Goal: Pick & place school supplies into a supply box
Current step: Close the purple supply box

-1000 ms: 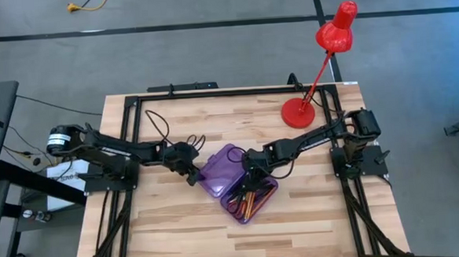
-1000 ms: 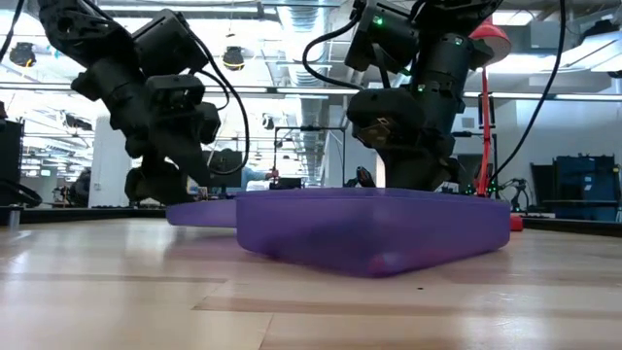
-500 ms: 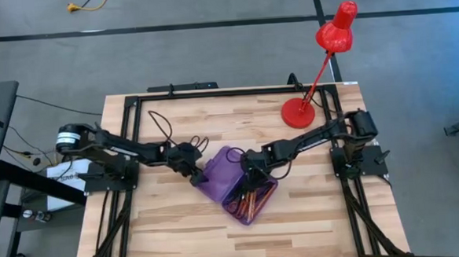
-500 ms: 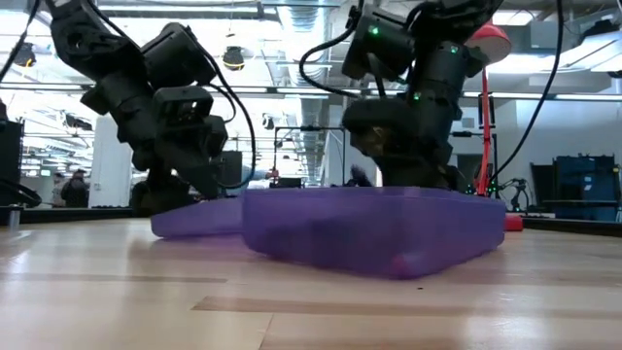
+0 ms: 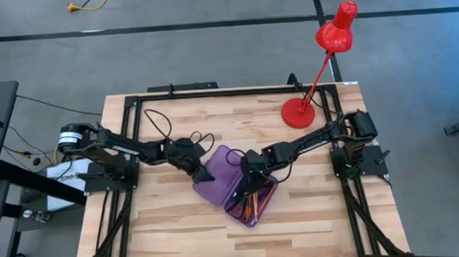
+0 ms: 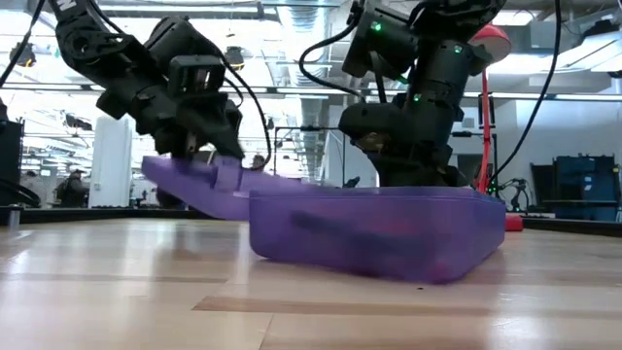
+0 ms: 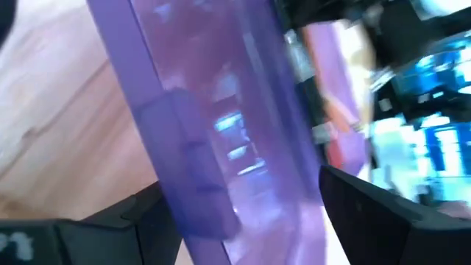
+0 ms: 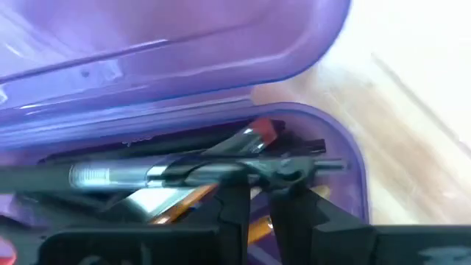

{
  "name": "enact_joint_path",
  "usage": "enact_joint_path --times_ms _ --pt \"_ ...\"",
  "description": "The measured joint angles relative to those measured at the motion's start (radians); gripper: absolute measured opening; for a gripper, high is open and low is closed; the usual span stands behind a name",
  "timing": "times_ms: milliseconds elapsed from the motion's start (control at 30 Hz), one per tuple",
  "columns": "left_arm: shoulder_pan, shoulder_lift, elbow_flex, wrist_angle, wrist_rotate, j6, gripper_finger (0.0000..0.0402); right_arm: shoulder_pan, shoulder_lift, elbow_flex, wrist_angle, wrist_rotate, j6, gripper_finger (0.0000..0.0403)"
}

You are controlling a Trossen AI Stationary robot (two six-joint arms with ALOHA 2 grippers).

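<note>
High view: wooden tabletop (image 5: 164,226), red lamp (image 5: 320,61), grey floor.
Box (image 5: 253,200): mid-tabletop, pencils inside.
Left gripper (image 5: 203,175): jaws wide, at lid (image 6: 199,185).
Right gripper (image 5: 250,175): jaws closed on pen (image 8: 199,174).
Change: lid now tilted up.

High view: camera is hanging above the table (image 5: 171,218), looking straight down, far enough to take in both arms, the whole top and the floor around it. The box (image 5: 236,187) is sitting just past centre toward 5 o'clock; the lamp (image 5: 321,68) is standing toward 1 o'clock.

Low view: camera is sitting at table-top height, looking level across the wood into the room behind, close to the box (image 6: 374,233), which is filling the middle.

Left wrist view: camera is pressing very near the lid (image 7: 213,125), facing along it.

Right wrist view: camera is looking down into the box (image 8: 346,158) from close range.

All four views are sharing the box.
</note>
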Motion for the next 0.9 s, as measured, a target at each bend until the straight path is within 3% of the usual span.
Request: enact_joint_path --times_ms 433,900 --pt "0.008 0.0 0.0 0.162 0.087 -0.071 0.0281 0.006 0.0 0.005 -0.011 0.001 -0.001 0.0042" --pt "0.008 0.0 0.0 0.166 0.123 -0.063 0.0281 0.013 0.0 0.176 -0.25 0.058 -0.079 0.0042"
